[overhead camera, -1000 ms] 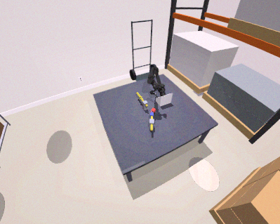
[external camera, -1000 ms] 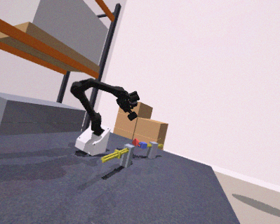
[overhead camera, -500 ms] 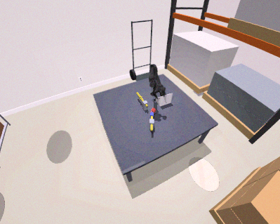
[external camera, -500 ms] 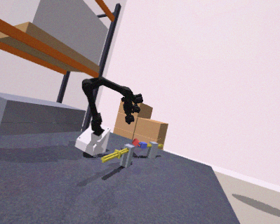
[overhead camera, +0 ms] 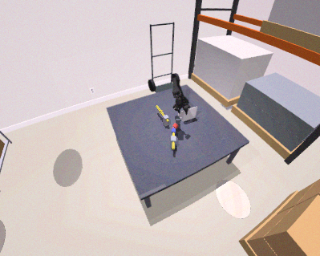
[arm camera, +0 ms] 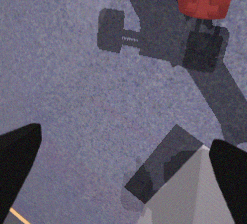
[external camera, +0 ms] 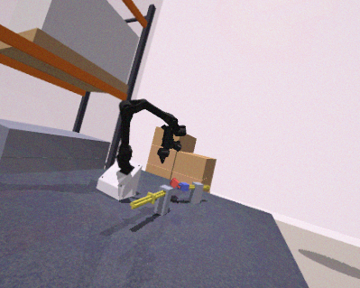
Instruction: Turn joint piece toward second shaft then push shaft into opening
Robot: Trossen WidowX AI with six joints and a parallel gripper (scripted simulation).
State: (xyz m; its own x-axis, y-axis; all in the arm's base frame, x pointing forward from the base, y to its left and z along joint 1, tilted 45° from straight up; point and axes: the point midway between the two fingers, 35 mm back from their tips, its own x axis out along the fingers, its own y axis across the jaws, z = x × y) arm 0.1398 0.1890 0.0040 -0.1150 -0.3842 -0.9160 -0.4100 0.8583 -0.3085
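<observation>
The joint piece's red end [overhead camera: 176, 126] [external camera: 174, 182] [arm camera: 204, 7] meets its blue part [overhead camera: 173, 130] [external camera: 183, 186] on the fixed shaft, which the fixed block [overhead camera: 173, 138] [external camera: 198, 192] carries. In the top view the red end leans slightly right, off the second shaft's line; its opening is too small to make out. The second shaft [overhead camera: 160, 110] [external camera: 143, 200], yellow, runs through its block [overhead camera: 166, 118] [external camera: 162, 201], apart from the joint piece. My gripper [overhead camera: 181, 111] [external camera: 170, 153] [arm camera: 128, 139] is open and empty, above and off to the side of the red end.
The white arm base [overhead camera: 188, 113] [external camera: 118, 182] stands on the dark table [overhead camera: 145, 162] [external camera: 240, 246]. A pale grey shape [arm camera: 179, 190] shows between the fingers in the wrist view; I cannot tell what it is. Arm shadows lie near the red end. Cartons [external camera: 194, 171] stand beyond the table.
</observation>
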